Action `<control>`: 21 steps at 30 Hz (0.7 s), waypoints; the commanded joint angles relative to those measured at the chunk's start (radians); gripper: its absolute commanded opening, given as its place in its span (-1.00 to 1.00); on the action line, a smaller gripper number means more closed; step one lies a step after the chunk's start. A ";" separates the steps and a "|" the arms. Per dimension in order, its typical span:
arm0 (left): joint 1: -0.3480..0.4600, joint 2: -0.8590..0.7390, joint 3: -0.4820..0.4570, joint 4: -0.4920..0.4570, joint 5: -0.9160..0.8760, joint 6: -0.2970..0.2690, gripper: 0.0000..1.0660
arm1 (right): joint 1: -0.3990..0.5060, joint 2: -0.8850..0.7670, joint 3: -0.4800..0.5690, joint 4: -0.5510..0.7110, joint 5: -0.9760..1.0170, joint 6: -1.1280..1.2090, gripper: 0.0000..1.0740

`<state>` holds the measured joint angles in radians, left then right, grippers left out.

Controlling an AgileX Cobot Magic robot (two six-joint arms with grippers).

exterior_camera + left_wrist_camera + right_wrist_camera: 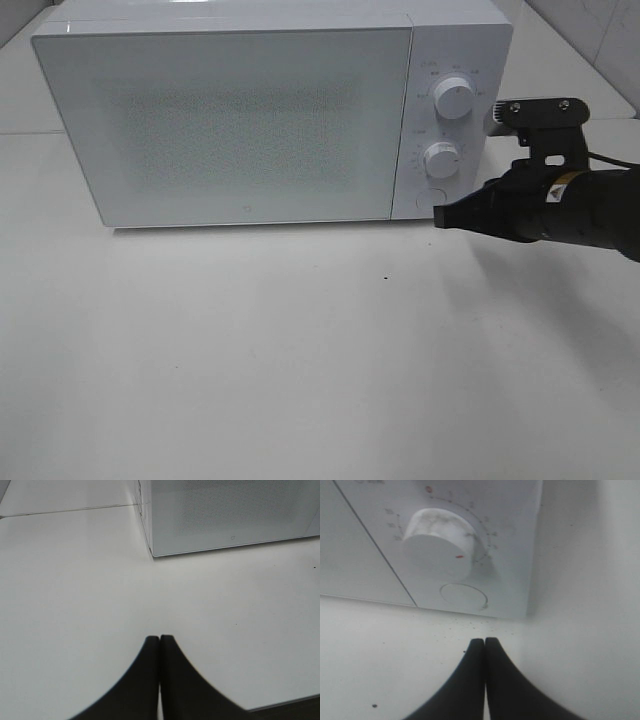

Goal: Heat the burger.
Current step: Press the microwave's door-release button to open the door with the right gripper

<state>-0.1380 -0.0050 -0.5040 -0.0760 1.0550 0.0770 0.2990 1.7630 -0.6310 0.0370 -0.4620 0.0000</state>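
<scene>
Burger nowhere to be seen: none of the three views shows it. The tabletop [300, 360] in front of the microwave [240, 120] carries nothing, and the closed, speckled door [230, 125] lets nothing show through, so I cannot tell whether the burger sits inside or lies out of frame.

In the exterior high view the microwave fills the upper part of the frame, with its control panel at upper right. The panel has an upper dial [455, 98], a lower dial [441, 159] and, just beneath that, a round push button [437, 196]. The right gripper [440, 215] comes in from the right edge at mid-height. Its jaws are clenched together on nothing, and its tip sits just beside the button, slightly below it. Whether it touches the panel I cannot tell. The right wrist view shows the same: closed fingertips aimed just under the button, with the lower dial beyond.

The left gripper [160, 639] is likewise pressed shut and empty. It hangs over bare table near the microwave's front corner on the door side and is out of the exterior view.

The step in hand looks like working the controls with the right gripper. Most likely that means turning the lower dial. The next move then calls for a lift past the button to the lower dial, then a grip and a turn.
</scene>
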 commanded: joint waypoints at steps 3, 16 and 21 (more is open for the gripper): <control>0.002 -0.009 0.003 -0.003 -0.015 -0.008 -1.00 | 0.015 0.057 -0.050 -0.010 -0.017 0.140 -1.00; 0.002 -0.009 0.003 -0.003 -0.015 -0.008 -1.00 | 0.015 0.169 -0.124 -0.022 -0.093 0.580 -1.00; 0.002 -0.009 0.003 -0.003 -0.015 -0.008 -1.00 | 0.013 0.210 -0.155 -0.022 -0.130 0.756 -1.00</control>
<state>-0.1380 -0.0050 -0.5040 -0.0760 1.0550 0.0770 0.3130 1.9660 -0.7730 0.0230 -0.5620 0.6910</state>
